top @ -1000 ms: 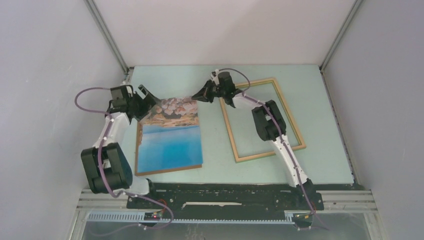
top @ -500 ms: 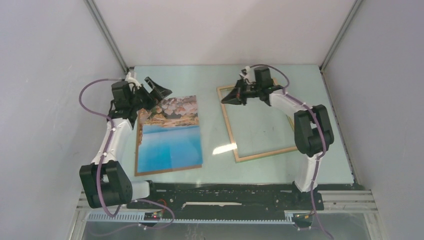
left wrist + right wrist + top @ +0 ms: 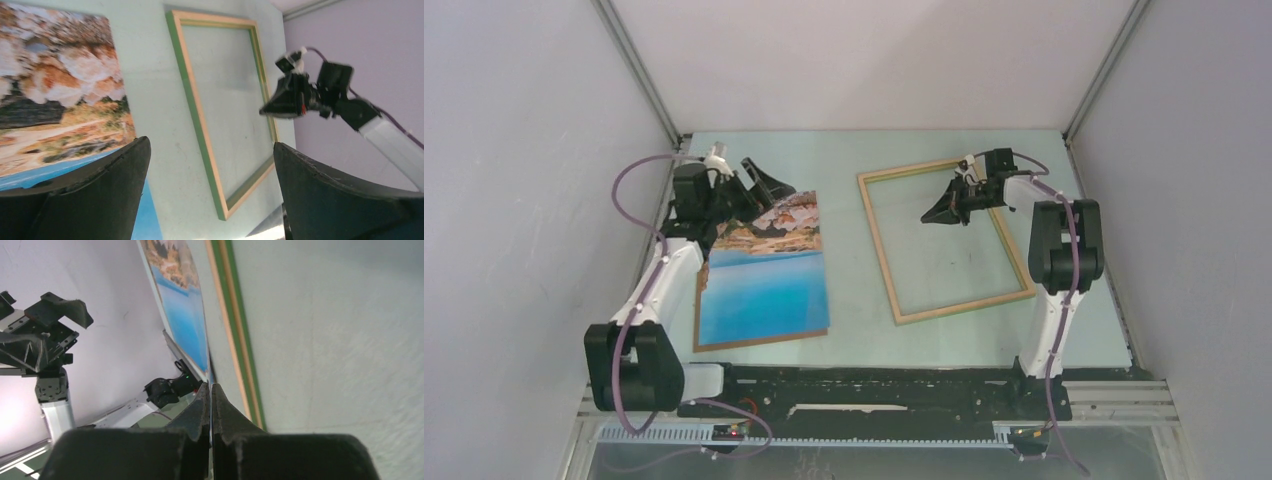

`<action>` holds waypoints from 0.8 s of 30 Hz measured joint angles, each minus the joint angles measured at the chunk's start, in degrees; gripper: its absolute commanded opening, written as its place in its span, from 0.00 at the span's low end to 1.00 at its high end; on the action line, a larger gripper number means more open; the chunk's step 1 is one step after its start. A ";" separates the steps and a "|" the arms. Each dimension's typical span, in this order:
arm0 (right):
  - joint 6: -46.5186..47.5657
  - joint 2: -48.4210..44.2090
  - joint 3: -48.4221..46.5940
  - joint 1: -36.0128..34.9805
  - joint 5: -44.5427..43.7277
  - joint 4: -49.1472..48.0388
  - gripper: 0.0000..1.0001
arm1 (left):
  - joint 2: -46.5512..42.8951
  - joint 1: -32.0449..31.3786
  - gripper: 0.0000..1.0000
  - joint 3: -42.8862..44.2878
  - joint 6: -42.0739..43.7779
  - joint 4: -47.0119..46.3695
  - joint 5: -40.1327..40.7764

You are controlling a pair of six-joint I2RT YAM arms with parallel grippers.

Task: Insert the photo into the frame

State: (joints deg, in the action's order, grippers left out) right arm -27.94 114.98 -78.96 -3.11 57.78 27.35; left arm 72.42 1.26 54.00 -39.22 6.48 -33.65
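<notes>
The photo (image 3: pixel 764 285) lies face up on the left of the table, its rocky end toward the back wall. My left gripper (image 3: pixel 764 190) hovers open over the photo's far edge, toward its far right corner, holding nothing. From the left wrist, the rocks of the photo (image 3: pixel 55 85) sit left of the wide jaws of my left gripper (image 3: pixel 210 144). The frame (image 3: pixel 879 250) lies flat on the right, empty, light wood up. My right gripper (image 3: pixel 932 214) is shut on nothing, above the frame's inside near its far right corner. Seen from the right wrist, the frame (image 3: pixel 235 330) and the photo (image 3: pixel 182 315) lie beyond the shut right gripper (image 3: pixel 211 386).
Grey walls close the table in on the left, back and right, with metal posts (image 3: pixel 639 70) in the corners. A black base rail (image 3: pixel 874 392) runs along the near edge. About a hand's width of bare table (image 3: pixel 849 260) separates the photo from the frame.
My right arm has swung right, from the photo's far right corner to above the frame, staying shut. My left gripper has shifted toward the back right. The photo and the frame have not moved.
</notes>
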 measured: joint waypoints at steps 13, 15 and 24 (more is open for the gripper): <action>5.40 15.65 -18.82 2.38 -0.24 7.52 0.23 | 17.00 -10.93 0.98 -1.92 -2.03 -2.51 -2.62; 4.37 15.65 -18.82 2.45 -0.24 6.71 0.29 | 20.00 -11.67 0.98 -3.50 -3.43 -4.13 -2.73; -2.51 15.43 -8.79 4.57 -0.04 -5.88 0.59 | 26.18 -12.35 0.98 -5.90 -6.01 -6.34 -2.05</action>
State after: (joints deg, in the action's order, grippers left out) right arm -30.46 130.41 -87.74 1.45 57.74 21.47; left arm 98.61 -11.09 48.10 -45.23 0.14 -35.70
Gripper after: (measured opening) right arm 0.485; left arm 0.981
